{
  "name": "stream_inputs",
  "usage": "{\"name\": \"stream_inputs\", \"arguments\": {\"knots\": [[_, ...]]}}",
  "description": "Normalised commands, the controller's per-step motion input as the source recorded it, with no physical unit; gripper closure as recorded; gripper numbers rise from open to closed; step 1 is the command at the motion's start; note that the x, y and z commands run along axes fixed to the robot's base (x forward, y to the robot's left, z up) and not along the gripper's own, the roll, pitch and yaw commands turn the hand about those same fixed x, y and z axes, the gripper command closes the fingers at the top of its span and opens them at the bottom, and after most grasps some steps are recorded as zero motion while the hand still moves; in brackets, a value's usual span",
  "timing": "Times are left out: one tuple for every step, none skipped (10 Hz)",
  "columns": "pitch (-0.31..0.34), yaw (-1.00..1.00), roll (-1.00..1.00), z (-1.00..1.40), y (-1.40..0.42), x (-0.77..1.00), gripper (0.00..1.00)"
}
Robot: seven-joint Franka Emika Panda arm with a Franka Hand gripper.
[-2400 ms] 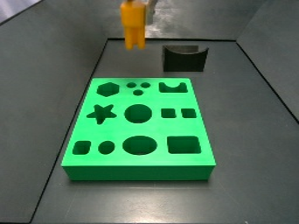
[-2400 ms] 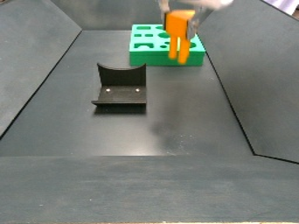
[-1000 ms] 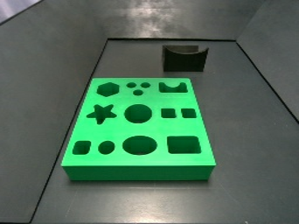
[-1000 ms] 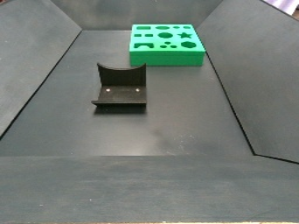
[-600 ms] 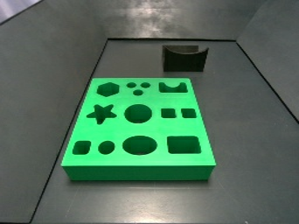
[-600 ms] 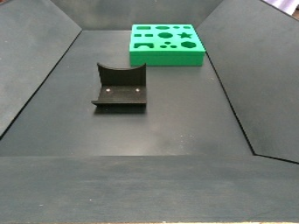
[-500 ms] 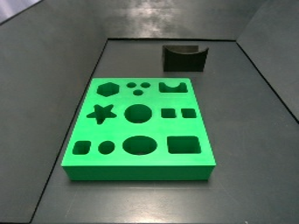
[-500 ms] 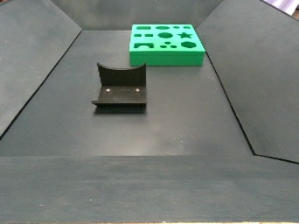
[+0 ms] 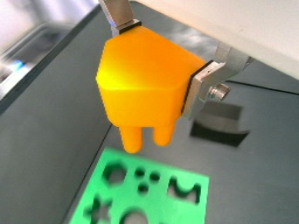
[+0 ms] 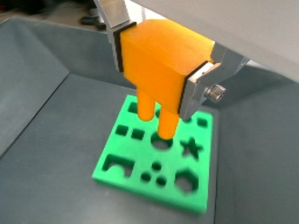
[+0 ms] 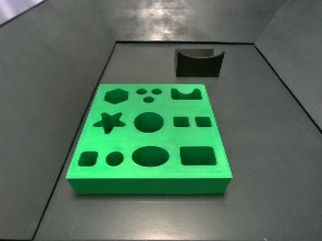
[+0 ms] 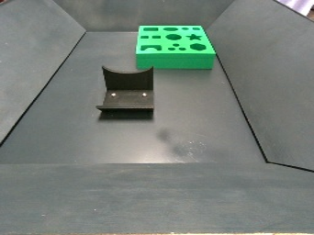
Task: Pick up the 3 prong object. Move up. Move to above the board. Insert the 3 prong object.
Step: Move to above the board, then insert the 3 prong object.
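1. Gripper point(image 10: 165, 63) sits high above the board point(image 10: 128, 158), clamped on the 3 prong object point(image 10: 165, 66); open air between prongs and board in both wrist views.
2. Gripper out of frame in both side views; nothing stands on the board point(image 11: 151, 141).
3. Only obstacle: fixture point(image 9: 219, 125) beyond the board, apart from it.
4. Floor point(image 12: 172, 138) around the fixture point(image 12: 127, 92) is open.

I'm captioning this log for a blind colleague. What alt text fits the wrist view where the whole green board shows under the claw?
The claw grips the orange 3 prong object between its silver fingers, legs pointing down, held in the air over the green board. The board lies flat on the dark floor, its star, circle and square cut-outs all empty.
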Motion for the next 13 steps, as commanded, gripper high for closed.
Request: {"name": "stream_inputs", "arguments": {"knots": [[0.041, 1.00, 0.11, -0.31, -0.85, 0.00, 1.00], [0.047, 1.00, 0.14, -0.13, -0.40, 0.03, 1.00], [0.048, 1.00, 0.15, -0.08, -0.28, 0.04, 1.00], [0.042, 0.79, 0.17, -0.05, -0.16, 0.05, 1.00], [0.035, 0.54, 0.16, -0.02, -0.11, 0.06, 1.00], [0.033, 0.29, 0.14, -0.01, -0.07, 0.05, 1.00], [0.035, 0.20, 0.13, 0.00, -0.06, 0.05, 1.00], [0.000, 0.00, -0.02, -0.01, 0.00, 0.01, 1.00], [0.000, 0.00, -0.02, 0.00, 0.00, 0.00, 1.00], [0.000, 0.00, 0.00, -0.02, 0.00, 0.00, 1.00], [0.000, -0.05, 0.01, -0.06, 0.00, 0.01, 1.00], [0.000, -0.41, 0.02, -0.07, -0.05, 0.06, 1.00], [0.000, -0.73, 0.00, -0.10, -0.07, 0.14, 1.00]]}}
